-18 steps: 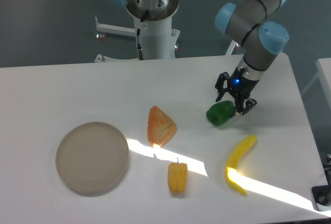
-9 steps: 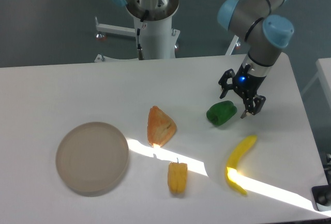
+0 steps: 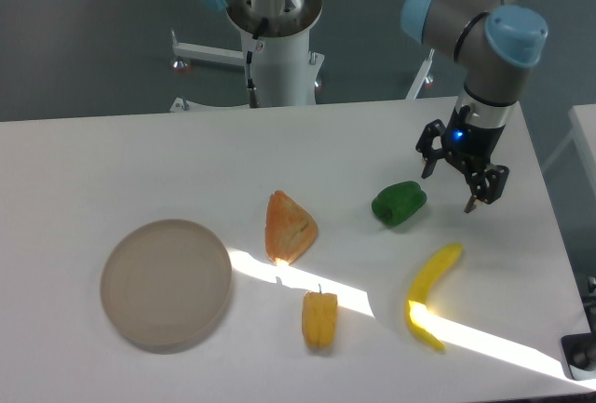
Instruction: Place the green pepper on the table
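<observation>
At the lower left of the frame a round beige-grey plate [image 3: 166,283] lies flat on the table [image 3: 112,170] with nothing in it; its rim is plain and low. To its right, near the middle, an orange wedge-shaped toy food [image 3: 290,227] rests on the white surface, its lower end touching the edge of a bright sunlit streak that runs across the tabletop towards the lower right. Just below it, at the lower edge of that streak, the yellow-orange pepper [image 3: 319,318] lies with its thin stem up; it is apart from the wedge. Right of centre the green pepper [image 3: 399,203] sits on the bare tabletop, touching nothing else; no object lies between it and the wedge. Below and to its right the yellow banana [image 3: 430,293] curves from the middle right down into the sunlit band, near the green pepper but apart from it. At the upper right the gripper [image 3: 461,172] hangs from the arm, just to the right of the green pepper and above the banana's upper tip; its fingers are spread apart and hold nothing, clear of the pepper.
</observation>
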Available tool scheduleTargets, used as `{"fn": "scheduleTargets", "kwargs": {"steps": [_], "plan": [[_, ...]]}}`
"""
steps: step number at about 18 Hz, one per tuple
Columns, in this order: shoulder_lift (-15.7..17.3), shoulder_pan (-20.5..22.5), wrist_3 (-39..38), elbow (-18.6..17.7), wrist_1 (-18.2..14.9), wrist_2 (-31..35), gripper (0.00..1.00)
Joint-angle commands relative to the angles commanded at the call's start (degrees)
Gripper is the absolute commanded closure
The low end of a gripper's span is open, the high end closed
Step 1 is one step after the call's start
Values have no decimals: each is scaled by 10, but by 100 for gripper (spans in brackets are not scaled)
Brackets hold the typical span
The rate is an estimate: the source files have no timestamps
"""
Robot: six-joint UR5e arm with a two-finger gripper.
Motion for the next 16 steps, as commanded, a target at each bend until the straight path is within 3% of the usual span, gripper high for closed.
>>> {"fn": "scheduleTargets", "kwargs": {"steps": [4,16], "plan": [[-40,-59,-36,65,-4,94,0],[-143,-100,-103,180,-3,110,0]]}}
